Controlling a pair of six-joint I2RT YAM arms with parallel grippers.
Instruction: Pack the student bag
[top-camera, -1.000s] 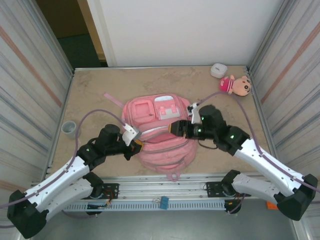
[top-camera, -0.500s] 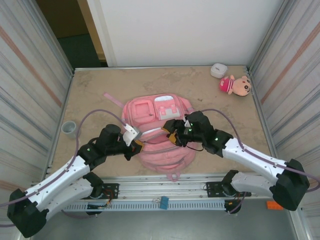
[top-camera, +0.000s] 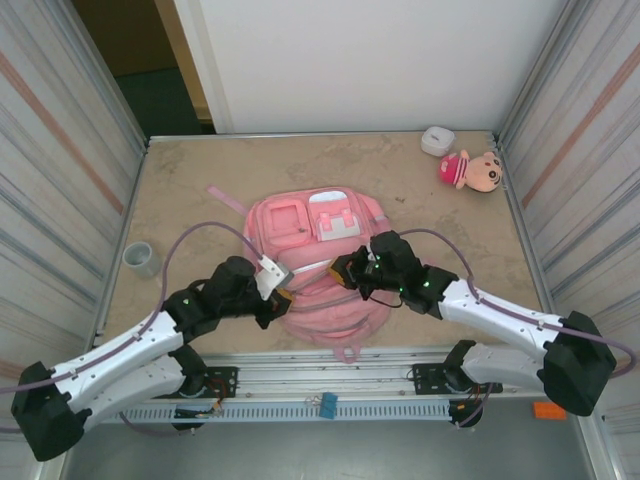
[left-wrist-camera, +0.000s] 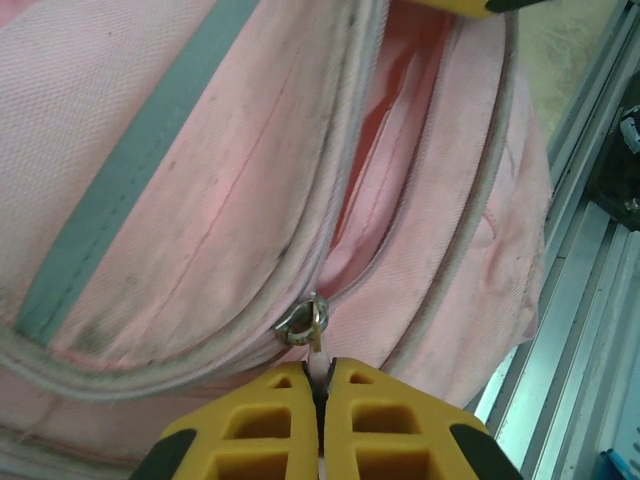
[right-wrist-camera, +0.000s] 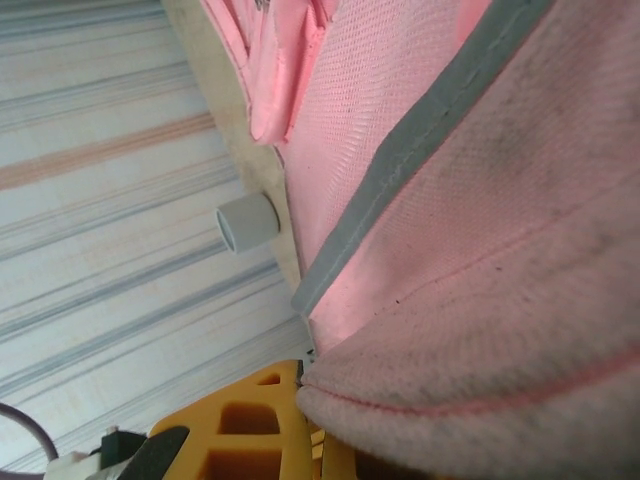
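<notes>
Top external. The student bag (top-camera: 320, 300) lies flat with its front pockets up, mid-table (top-camera: 200, 180), between the two arms. The left gripper (top-camera: 282, 292) sits at the bag's near-left edge. The right gripper (top-camera: 346, 272) is on its near-right side, along the zip line. A plush doll (top-camera: 470, 170) and a small white case (top-camera: 437, 140) lie far-right of the bag, well apart from it. A grey cup (top-camera: 138, 258) stands to the bag's left.

Left wrist. The fingers are clenched on the white tab of the zipper pull (left-wrist-camera: 308, 325). Beyond the slider the zip gapes, showing pink lining.

Right wrist. The fingers are closed. A fold of bag fabric lies over them and looks pinched.

Handling (judgement). The fabric is soft and limp, probably light, so it will slump and drag. Best holds are the pull tab, with the seam beside the zip as counter-hold.

Surroundings. The tabletop is pale, smooth and stone-look. Corrugated walls (top-camera: 60, 150) flank the bag and a white panel (top-camera: 380, 60) stands beyond it.
</notes>
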